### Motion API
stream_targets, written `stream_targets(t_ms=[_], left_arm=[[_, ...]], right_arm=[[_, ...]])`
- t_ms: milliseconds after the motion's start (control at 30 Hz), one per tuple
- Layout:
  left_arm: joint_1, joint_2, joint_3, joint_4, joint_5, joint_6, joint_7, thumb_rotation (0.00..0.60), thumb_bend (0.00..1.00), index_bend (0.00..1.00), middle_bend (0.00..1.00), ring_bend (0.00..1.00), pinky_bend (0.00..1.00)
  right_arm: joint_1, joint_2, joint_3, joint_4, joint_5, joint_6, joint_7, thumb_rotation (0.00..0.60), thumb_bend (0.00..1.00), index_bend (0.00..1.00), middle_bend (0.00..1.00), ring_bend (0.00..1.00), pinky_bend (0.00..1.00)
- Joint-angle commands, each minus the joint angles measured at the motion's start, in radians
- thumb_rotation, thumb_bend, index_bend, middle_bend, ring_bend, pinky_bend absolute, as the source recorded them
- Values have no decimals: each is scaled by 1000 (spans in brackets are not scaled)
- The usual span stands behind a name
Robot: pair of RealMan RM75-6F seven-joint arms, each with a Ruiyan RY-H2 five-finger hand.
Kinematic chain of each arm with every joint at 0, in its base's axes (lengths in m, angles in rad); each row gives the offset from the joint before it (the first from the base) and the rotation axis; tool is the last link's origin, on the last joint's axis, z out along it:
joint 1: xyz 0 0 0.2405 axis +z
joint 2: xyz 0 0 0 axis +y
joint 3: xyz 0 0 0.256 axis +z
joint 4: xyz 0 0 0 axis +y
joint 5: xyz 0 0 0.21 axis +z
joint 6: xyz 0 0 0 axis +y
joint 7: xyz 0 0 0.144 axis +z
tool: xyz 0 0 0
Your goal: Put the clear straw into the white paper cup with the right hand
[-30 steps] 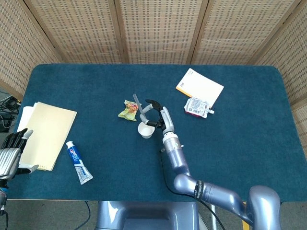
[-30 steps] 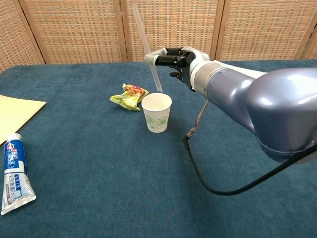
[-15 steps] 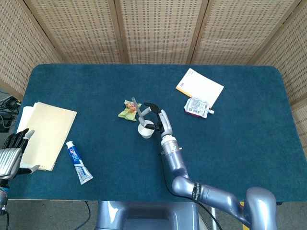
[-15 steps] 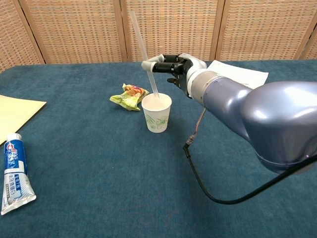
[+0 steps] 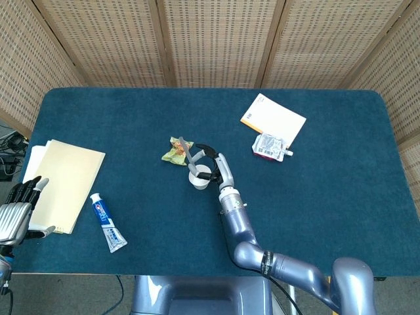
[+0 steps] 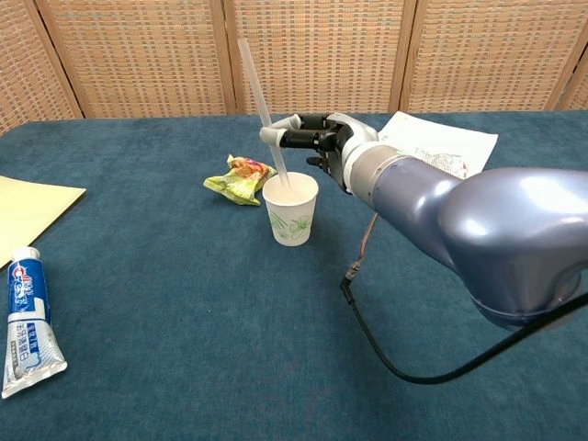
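The white paper cup [image 6: 291,209] stands upright mid-table, also seen from above [image 5: 199,178]. My right hand [image 6: 317,143] hovers just above and behind its rim and pinches the clear straw [image 6: 261,103] partway along its length. The straw tilts up to the left, and its lower end dips inside the cup's mouth. From the head view the right hand [image 5: 213,164] sits over the cup with the straw [image 5: 186,149] slanting away from it. My left hand [image 5: 18,210] hovers at the table's left edge, fingers apart, holding nothing.
A crumpled snack wrapper [image 6: 239,177] lies just left of the cup. A toothpaste tube [image 6: 26,322] and a yellow folder [image 5: 62,184] sit at the left. A white booklet [image 5: 273,119] and a pouch [image 5: 270,146] lie at the right. A black cable [image 6: 367,322] trails from the right arm.
My right hand has come down and slightly left with the straw. The straw's lower end, earlier above the rim, now sits inside the cup.
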State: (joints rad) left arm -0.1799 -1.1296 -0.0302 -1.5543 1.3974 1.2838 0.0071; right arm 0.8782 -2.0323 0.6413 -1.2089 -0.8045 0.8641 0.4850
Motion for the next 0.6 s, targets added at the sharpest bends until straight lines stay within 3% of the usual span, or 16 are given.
stream_targets(t_ms=[33, 267, 600], left_arm=[[-1, 0, 0, -1, 0, -1, 2, 600, 0, 0, 0, 0, 0], [-1, 0, 0, -1, -2, 0, 0, 600, 0, 0, 0, 0, 0], [-2, 0, 2, -3, 0, 1, 2, 600, 0, 0, 0, 0, 0]], right_arm=[[0, -4, -3, 8, -5, -14, 10, 600, 533, 583, 233, 1, 2], [-4, -6, -11, 25, -31, -36, 31, 600, 453, 477, 126, 0, 0], [-17, 8, -10, 8, -57, -35, 43, 600, 432, 443, 105, 0, 0]])
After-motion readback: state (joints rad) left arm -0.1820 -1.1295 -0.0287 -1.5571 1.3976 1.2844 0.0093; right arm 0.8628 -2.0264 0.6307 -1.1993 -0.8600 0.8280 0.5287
